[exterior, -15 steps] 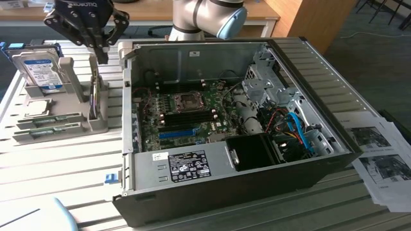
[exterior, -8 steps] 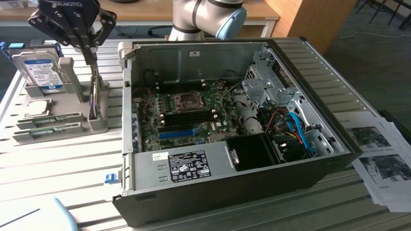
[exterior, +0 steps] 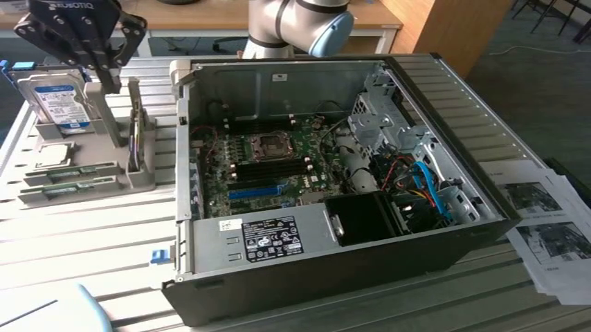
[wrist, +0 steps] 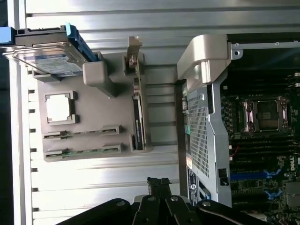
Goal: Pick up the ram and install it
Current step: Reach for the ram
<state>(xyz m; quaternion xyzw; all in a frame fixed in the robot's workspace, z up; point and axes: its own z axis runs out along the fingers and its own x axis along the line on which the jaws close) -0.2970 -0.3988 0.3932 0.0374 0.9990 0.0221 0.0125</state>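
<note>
Wrist view first: where does the ram [wrist: 137,110] [exterior: 137,142] sit?

On its long edge in a slot of the grey holder [wrist: 93,112] [exterior: 37,198], apart from the gripper [wrist: 158,183] [exterior: 109,83]. The gripper hangs over the holder, fingers pressed together, holding nothing.

And round the holder?

A hard drive [wrist: 47,56] [exterior: 57,104] stands propped at one corner of it. The open computer case [wrist: 206,108] [exterior: 369,277] lies just beside it. Both rest on a slatted metal table [wrist: 117,23] [exterior: 83,242].

Farther out?

Printed papers [exterior: 549,228] lie beyond the case, well apart from the holder. Behind are a wooden desk [exterior: 185,17] and blue-grey carpet [exterior: 544,83].
</note>
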